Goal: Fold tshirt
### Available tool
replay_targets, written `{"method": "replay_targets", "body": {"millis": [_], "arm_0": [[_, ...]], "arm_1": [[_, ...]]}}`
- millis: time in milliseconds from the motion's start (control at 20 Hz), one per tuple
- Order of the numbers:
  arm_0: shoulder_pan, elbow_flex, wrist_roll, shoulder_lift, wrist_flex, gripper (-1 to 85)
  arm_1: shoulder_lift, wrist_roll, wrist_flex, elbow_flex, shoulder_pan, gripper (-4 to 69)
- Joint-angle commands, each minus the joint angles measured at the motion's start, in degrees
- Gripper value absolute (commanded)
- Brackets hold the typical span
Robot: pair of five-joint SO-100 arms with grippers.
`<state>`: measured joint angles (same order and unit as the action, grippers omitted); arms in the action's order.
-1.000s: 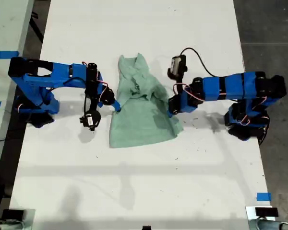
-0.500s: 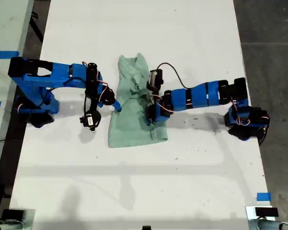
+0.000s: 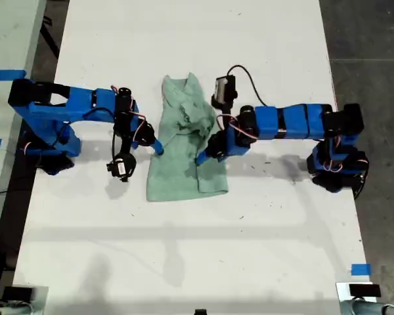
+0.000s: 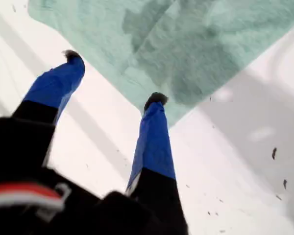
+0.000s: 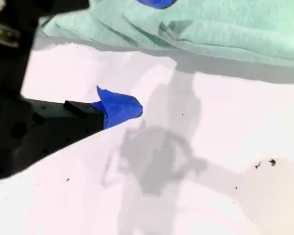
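Observation:
The tshirt [image 3: 180, 164] lies on the white table [image 3: 184, 262] between the two arms, pale mint-green. Its side at the exterior view's right is folded over, and its upper part is bunched. My first gripper [image 3: 202, 157], on the arm at the exterior view's right, hovers over the folded edge. In the first wrist view my first gripper [image 4: 113, 77] is open and empty, with the tshirt [image 4: 186, 44] beyond its tips. My second gripper [image 3: 157, 147] sits at the cloth's edge on the exterior view's left. One bare blue fingertip [image 5: 120, 107] shows above the table, short of the tshirt [image 5: 210, 29].
The arm bases stand at the table's sides in the exterior view, one [image 3: 46, 141] at its left and one [image 3: 335, 167] at its right. A blue tape mark [image 3: 360, 269] sits near the lower right corner of that view. Dark floor [image 3: 374, 39] lies past the table's right edge there.
My first gripper carried the tshirt's side from the exterior view's right over toward the left, let go and drew back a little. The cloth is narrower now. My second arm barely moved.

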<state>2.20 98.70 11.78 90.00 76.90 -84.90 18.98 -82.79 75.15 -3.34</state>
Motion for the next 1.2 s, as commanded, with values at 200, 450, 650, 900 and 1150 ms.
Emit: {"method": "replay_targets", "body": {"millis": [200,450,650,900,1150], "arm_0": [[9.05,-2.37,-9.32,-3.43,-4.31,27.1],[10.55,-2.81,-12.04,-15.29,-13.36,27.5],[10.2,2.02,-15.47,-19.69,-21.97,25.5],[10.28,2.9,-17.14,-19.34,-22.5,0.1],[10.72,2.46,-18.46,-15.29,-17.05,0.0]], "arm_1": [[-26.37,-0.09,-2.46,19.25,-4.31,25.6],[-28.56,0.09,-0.53,22.85,-4.31,25.7],[-29.09,-0.44,0.53,24.87,-3.16,25.8],[-30.76,-0.88,2.81,28.13,-2.99,25.8],[-32.08,-1.05,4.22,30.59,-2.9,25.7]]}}
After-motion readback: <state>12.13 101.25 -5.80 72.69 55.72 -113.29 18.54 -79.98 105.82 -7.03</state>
